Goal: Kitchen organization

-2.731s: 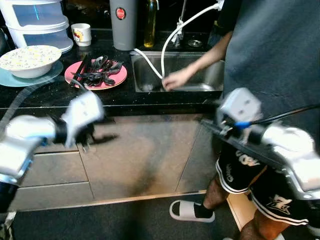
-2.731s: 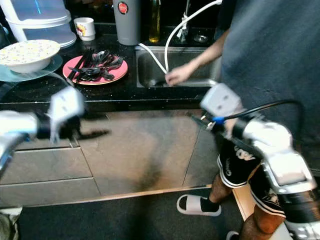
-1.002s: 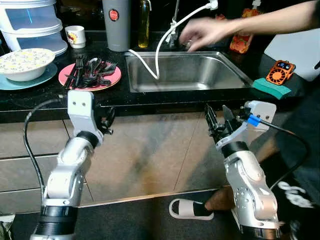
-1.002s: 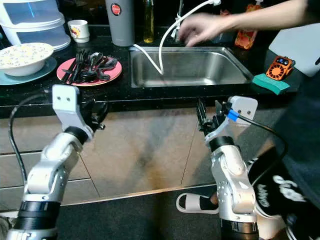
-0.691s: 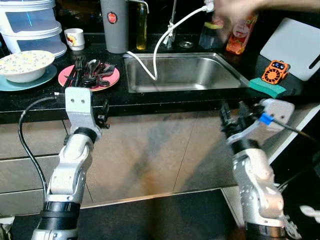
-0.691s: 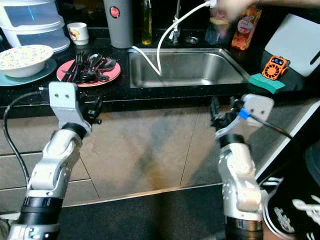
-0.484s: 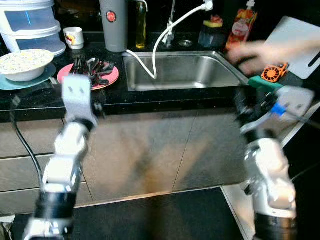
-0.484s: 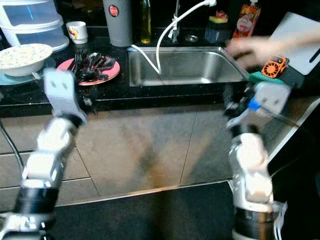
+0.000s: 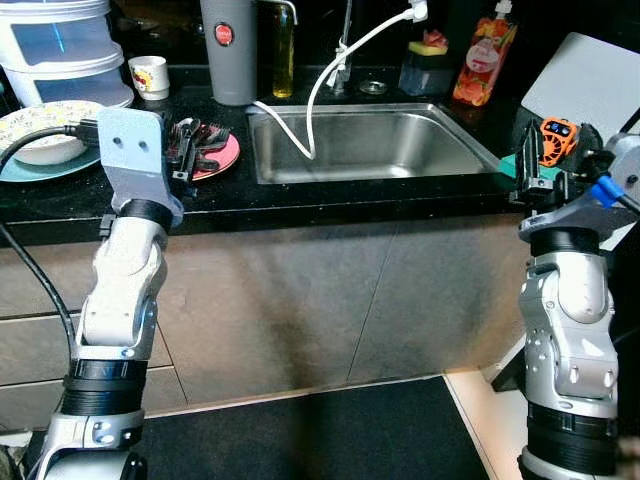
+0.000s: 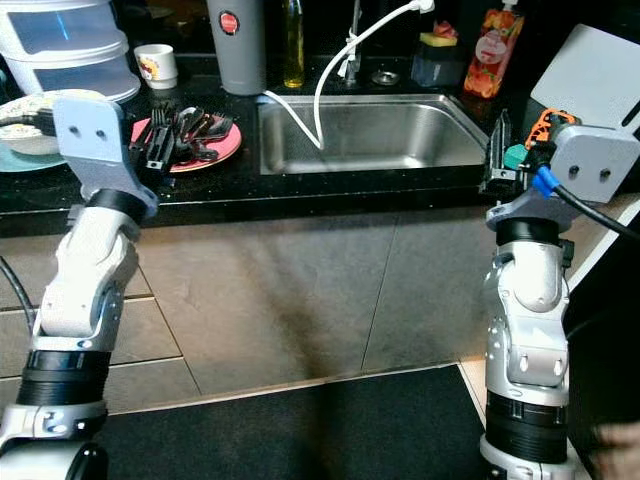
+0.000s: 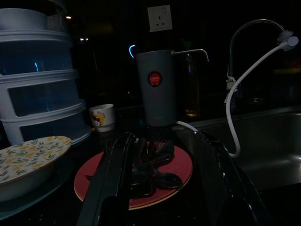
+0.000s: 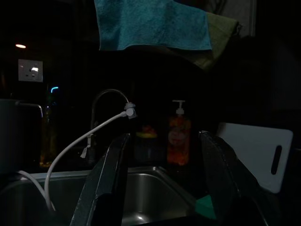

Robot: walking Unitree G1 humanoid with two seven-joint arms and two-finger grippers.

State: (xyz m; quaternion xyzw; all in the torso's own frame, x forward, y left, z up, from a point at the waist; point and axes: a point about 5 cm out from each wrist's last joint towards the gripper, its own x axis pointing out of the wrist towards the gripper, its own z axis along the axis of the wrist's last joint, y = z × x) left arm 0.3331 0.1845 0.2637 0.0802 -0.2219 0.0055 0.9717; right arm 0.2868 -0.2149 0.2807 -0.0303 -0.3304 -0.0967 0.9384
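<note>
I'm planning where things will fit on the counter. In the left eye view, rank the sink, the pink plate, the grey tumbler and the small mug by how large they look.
1. Sink, largest by far.
2. Grey tumbler and pink plate: unsure. The left gripper hides much of the plate, and the tumbler's top is cut off.
3. Small mug, smallest, though it stands further back.

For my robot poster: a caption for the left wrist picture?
Open left gripper aimed at a pink plate of dark cutlery.
</note>
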